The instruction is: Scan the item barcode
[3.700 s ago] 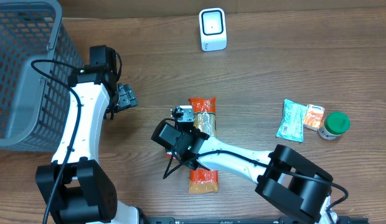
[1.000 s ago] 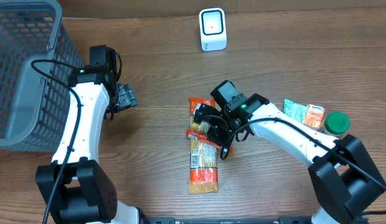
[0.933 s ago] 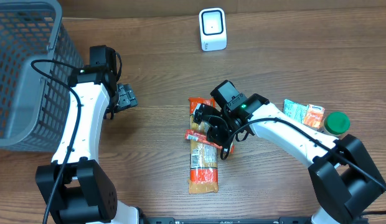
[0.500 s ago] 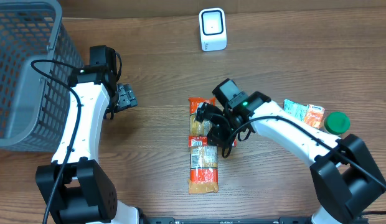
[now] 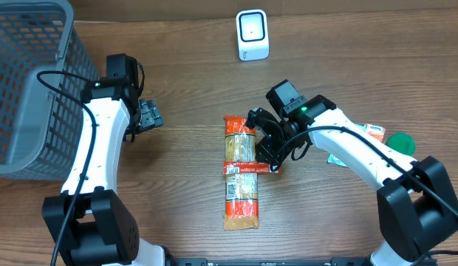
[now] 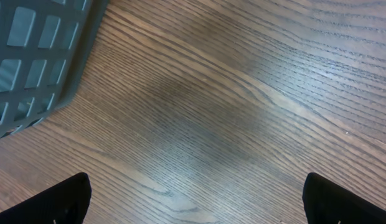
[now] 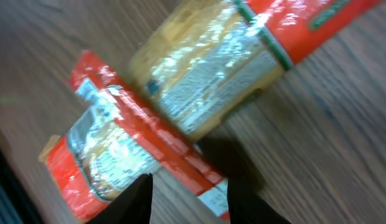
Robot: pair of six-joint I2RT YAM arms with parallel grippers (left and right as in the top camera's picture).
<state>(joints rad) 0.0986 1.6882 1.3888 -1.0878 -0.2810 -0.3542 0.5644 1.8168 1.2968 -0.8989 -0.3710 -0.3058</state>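
A long orange pasta package (image 5: 241, 199) lies lengthwise on the table, with its label side up in the right wrist view (image 7: 211, 74). A smaller red packet (image 5: 244, 168) lies flat across its middle. My right gripper (image 5: 272, 154) hovers at that packet's right end. Its jaws (image 7: 190, 202) stand apart, with the packet's white-labelled corner (image 7: 211, 196) and bare wood between the fingers, and nothing is pinched. The white scanner (image 5: 252, 35) stands at the back. My left gripper (image 5: 149, 114) is wide open over bare wood (image 6: 196, 199), holding nothing.
A grey mesh basket (image 5: 22, 89) fills the back left, and its corner shows in the left wrist view (image 6: 31, 56). At the right, behind my right arm, sit a green-lidded jar (image 5: 400, 142) and a small orange packet (image 5: 374, 131).
My right gripper let go of the red packet and moved up and to the right. The packet now lies level across the long package. The left arm has not moved.
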